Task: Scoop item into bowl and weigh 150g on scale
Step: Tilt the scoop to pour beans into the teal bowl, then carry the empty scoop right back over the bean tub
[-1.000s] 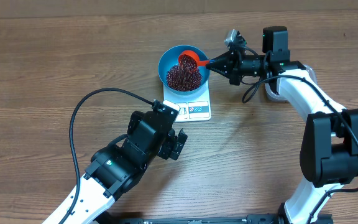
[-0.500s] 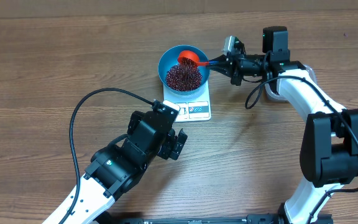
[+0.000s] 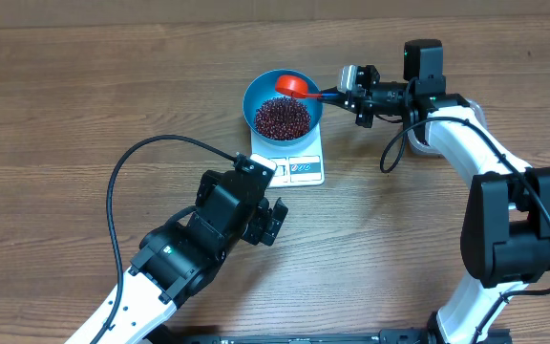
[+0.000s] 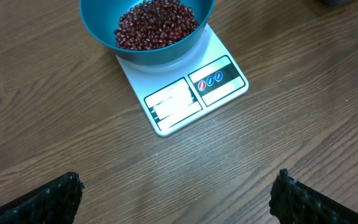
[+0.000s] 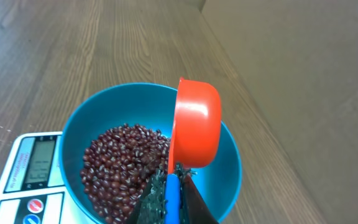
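The blue bowl [image 3: 282, 107] sits on the white scale [image 3: 299, 168] and holds a heap of dark red beans [image 3: 282, 116]. My right gripper [image 3: 344, 93] is shut on the blue handle of an orange-red scoop [image 3: 294, 84], which hangs tipped on its side over the bowl's far rim. In the right wrist view the scoop [image 5: 196, 123] stands on edge above the beans [image 5: 126, 160] and the bowl [image 5: 229, 165], and the gripper [image 5: 173, 193] clamps the handle. My left gripper [image 3: 273, 222] is open over bare wood in front of the scale [image 4: 185, 93]; its fingertips [image 4: 61, 193] are far apart, nothing between them.
The scale's display [image 5: 39, 163] faces the front edge. A black cable [image 3: 113, 182] loops from the left arm over the table. The right arm's white link [image 3: 466, 143] lies to the right of the bowl.
The right gripper has rolled almost in place over the bowl, turning the scoop on edge. The left arm has not moved.
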`<state>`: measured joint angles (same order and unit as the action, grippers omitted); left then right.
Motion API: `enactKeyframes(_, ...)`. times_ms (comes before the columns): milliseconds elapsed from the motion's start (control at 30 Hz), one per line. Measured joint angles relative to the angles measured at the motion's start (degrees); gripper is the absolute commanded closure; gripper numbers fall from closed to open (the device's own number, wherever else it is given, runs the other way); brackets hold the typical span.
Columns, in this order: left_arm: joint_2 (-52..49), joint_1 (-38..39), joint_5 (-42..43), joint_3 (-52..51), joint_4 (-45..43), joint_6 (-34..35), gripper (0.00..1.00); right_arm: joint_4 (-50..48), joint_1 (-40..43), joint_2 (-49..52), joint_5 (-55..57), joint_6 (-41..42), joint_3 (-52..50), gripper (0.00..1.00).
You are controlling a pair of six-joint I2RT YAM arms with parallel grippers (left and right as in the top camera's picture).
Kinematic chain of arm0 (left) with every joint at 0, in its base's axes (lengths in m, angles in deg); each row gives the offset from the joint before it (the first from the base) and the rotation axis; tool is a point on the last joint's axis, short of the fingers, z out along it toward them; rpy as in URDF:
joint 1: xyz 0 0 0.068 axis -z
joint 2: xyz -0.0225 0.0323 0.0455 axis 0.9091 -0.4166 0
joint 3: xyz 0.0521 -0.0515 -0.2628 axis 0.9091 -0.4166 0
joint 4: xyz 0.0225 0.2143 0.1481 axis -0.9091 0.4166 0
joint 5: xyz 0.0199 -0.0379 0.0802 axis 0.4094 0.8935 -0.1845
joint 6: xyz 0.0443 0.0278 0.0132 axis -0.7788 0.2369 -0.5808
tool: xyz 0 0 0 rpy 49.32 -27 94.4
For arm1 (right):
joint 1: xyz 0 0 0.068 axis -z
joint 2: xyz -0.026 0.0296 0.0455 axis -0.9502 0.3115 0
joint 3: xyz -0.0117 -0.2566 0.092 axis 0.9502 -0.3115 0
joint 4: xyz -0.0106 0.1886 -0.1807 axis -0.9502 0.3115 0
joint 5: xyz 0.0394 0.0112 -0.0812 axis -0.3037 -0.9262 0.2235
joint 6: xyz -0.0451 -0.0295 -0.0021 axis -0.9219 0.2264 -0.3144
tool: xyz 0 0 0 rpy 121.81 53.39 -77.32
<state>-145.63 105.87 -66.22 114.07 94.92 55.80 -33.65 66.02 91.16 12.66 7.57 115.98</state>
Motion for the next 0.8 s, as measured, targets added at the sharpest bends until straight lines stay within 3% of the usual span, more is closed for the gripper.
enactKeyframes(800,0.00,0.00,0.00,0.00,0.00,-0.02,0.01,-4.87,0.07,-0.02,-0.46,1.01,0.00,0.96)
